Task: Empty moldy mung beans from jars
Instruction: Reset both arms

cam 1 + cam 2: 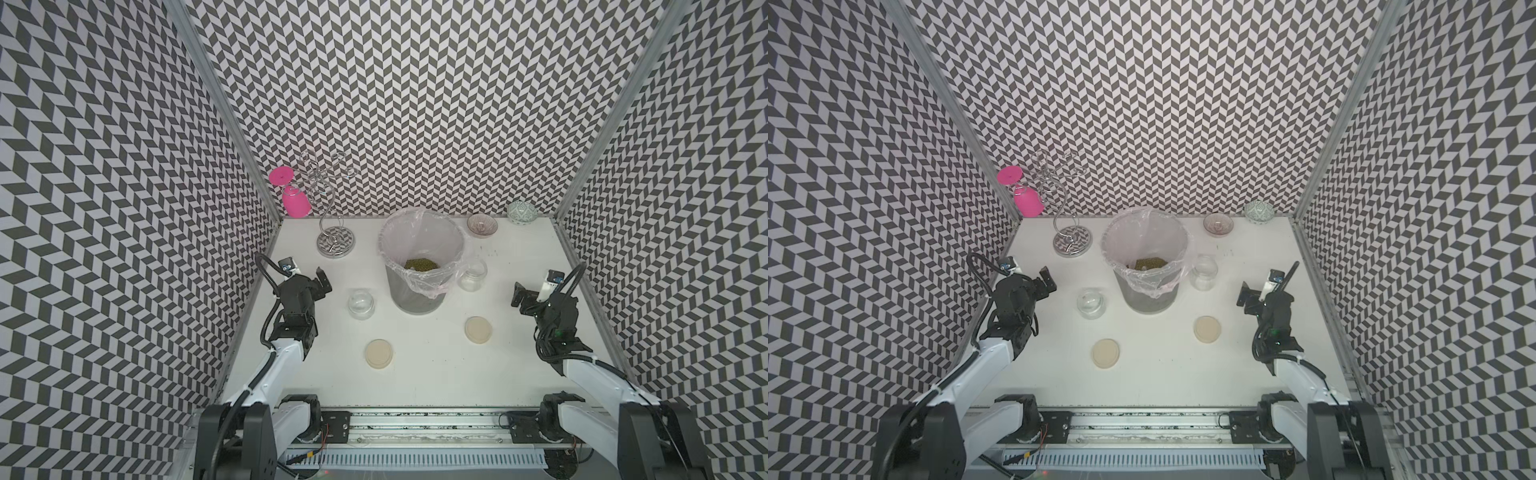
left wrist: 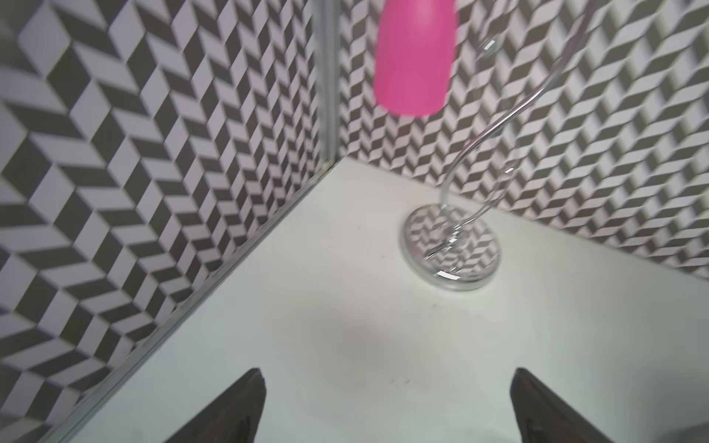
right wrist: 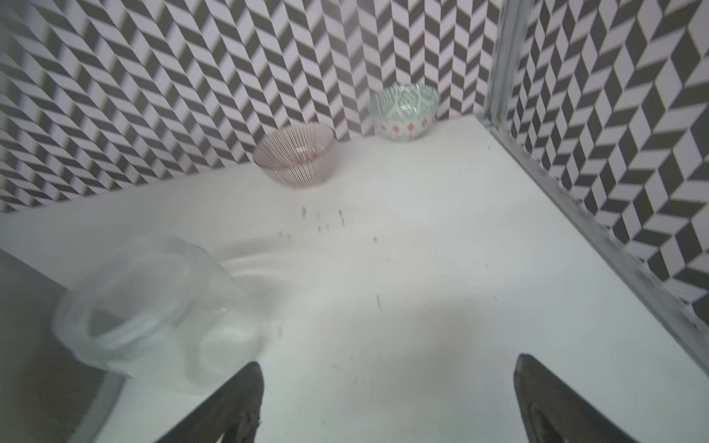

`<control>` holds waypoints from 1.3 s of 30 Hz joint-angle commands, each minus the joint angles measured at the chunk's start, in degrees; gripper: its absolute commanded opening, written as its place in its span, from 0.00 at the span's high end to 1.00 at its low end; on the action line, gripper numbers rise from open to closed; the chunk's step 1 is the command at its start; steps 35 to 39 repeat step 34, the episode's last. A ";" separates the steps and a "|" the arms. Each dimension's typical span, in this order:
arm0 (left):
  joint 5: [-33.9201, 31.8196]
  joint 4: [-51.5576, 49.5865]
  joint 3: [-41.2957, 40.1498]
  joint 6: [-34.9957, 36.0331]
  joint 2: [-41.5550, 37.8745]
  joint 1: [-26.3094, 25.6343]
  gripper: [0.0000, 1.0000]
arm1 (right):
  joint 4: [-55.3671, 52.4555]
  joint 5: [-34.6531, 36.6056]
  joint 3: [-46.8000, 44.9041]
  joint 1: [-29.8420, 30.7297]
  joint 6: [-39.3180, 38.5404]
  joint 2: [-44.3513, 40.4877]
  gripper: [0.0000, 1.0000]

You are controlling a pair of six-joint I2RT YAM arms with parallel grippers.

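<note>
Left gripper (image 1: 321, 281), jaws wide and empty, hangs beside the left jar (image 1: 360, 304), upright and bare, its lid (image 1: 379, 353) off for pouring. The beans (image 1: 420, 264) lie in the central bin (image 1: 415, 293). Right jar (image 1: 472, 276) stands empty just beside it; right gripper (image 3: 387, 383), jaws wide, holds nothing.

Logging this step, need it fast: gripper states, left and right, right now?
Left gripper: open, holding nothing.
Right gripper: open, holding nothing; the nearby jar sits outside its jaws.
</note>
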 commanded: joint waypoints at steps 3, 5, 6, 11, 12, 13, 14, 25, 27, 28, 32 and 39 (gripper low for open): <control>2.30 29.13 -9.07 3.76 7.30 1.27 0.00 | 37.50 0.69 -4.45 -0.41 -4.02 11.19 0.01; 6.31 39.63 -11.19 6.82 11.71 1.49 0.00 | 39.17 -1.86 -4.03 -1.31 -1.59 13.17 0.00; 10.12 39.41 -10.39 8.21 12.25 1.54 0.00 | 41.06 -3.04 -3.86 -1.38 -1.75 16.17 0.00; 25.90 66.19 -13.22 11.49 28.45 2.64 0.01 | 56.03 -8.47 -7.73 0.13 -6.05 23.37 0.01; 30.75 61.18 -12.96 13.71 26.76 2.83 0.01 | 49.35 -8.06 -6.11 0.13 -6.02 21.01 0.01; 30.76 51.20 -10.95 14.94 23.22 2.27 0.01 | 48.30 -7.05 -4.88 0.21 -5.57 21.76 0.01; 30.80 53.12 -10.41 15.89 24.16 1.63 0.00 | 50.13 -6.15 -4.04 0.21 -5.41 23.82 0.01; 30.38 53.94 -9.90 16.60 25.61 0.96 0.00 | 49.62 -5.57 -2.53 0.91 -6.00 25.26 0.01; 30.88 50.20 -8.46 16.88 25.47 0.93 0.00 | 48.24 -5.65 -2.22 0.91 -6.13 24.81 0.01; 31.01 50.30 -8.24 16.94 25.53 0.92 0.00 | 48.57 -5.70 -2.28 0.92 -6.13 25.05 0.01; 30.95 51.68 -9.07 16.75 25.29 1.01 0.00 | 49.12 -5.61 -2.43 0.92 -6.13 25.08 0.01; 30.49 52.39 -9.75 16.82 24.89 0.99 0.00 | 49.01 -5.32 -2.34 0.92 -5.91 25.16 0.01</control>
